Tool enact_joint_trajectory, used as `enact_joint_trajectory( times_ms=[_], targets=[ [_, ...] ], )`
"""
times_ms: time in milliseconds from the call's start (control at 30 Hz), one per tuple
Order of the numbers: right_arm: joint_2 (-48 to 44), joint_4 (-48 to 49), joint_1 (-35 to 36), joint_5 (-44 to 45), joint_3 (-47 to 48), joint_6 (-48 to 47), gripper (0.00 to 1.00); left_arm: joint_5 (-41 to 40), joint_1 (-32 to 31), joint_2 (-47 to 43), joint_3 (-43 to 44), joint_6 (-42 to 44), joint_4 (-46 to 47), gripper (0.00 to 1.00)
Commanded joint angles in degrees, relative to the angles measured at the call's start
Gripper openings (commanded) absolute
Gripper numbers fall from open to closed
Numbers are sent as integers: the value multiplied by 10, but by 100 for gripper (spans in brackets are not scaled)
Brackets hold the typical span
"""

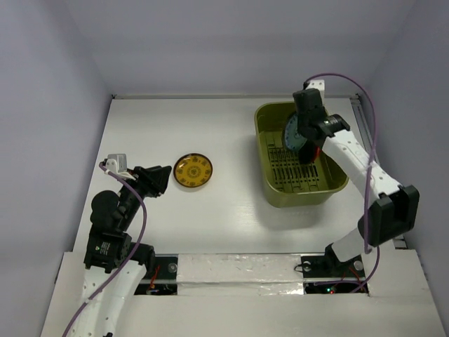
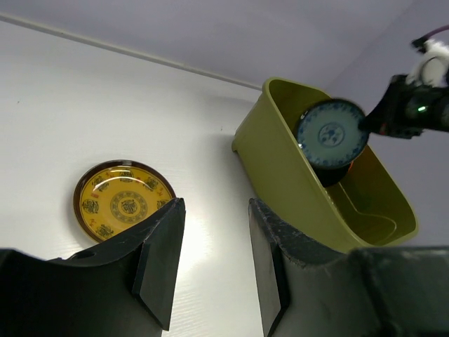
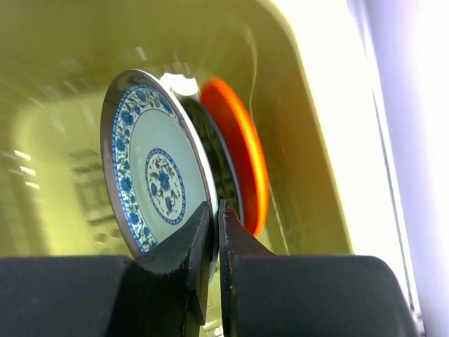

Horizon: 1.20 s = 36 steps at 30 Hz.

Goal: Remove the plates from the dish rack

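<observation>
Rim clamped from above by the right gripper (image 3: 215, 210), the round blue-and-white patterned plate (image 3: 154, 175) is held upright in the olive-green plastic dish rack (image 1: 302, 198).

White table (image 1: 210, 217): yellow patterned plate (image 1: 193, 170) flat left-centre; olive-green dish rack (image 1: 302, 197) right, well apart.

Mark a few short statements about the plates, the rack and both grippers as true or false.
1. The right gripper is shut on the rim of the blue-and-white plate. True.
2. The yellow plate lies inside the dish rack. False: it lies flat on the table, left of the rack.
3. The left gripper holds a plate. False: its fingers are open and empty.
4. An orange plate stands on edge in the rack. True.
</observation>
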Motion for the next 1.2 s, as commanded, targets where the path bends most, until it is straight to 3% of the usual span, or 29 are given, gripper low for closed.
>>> enact_joint_trajectory(
  times_ms=[0,200,367,533,700,1000,1167],
  targets=[
    [-76,3,8,-1,63,-12,0,5,3,-4,-7,-3,28,39],
    [-122,16,40,-75,63,6,0,3,3,-4,-7,-3,28,39],
    [-116,83,137,-200,39,62,0,1,3,-3,-7,-3,27,39],
    [-9,186,213,-297,40,127,0,-7,3,-4,-6,-3,22,38],
    [75,236,242,-332,57,171,0,-9,3,-3,-5,-2,21,38],
    [188,316,249,-377,59,263,0,-8,3,-9,-5,-2,21,39],
    [230,318,249,-370,57,281,4,-5,3,-9,-6,-2,22,46]
  ],
)
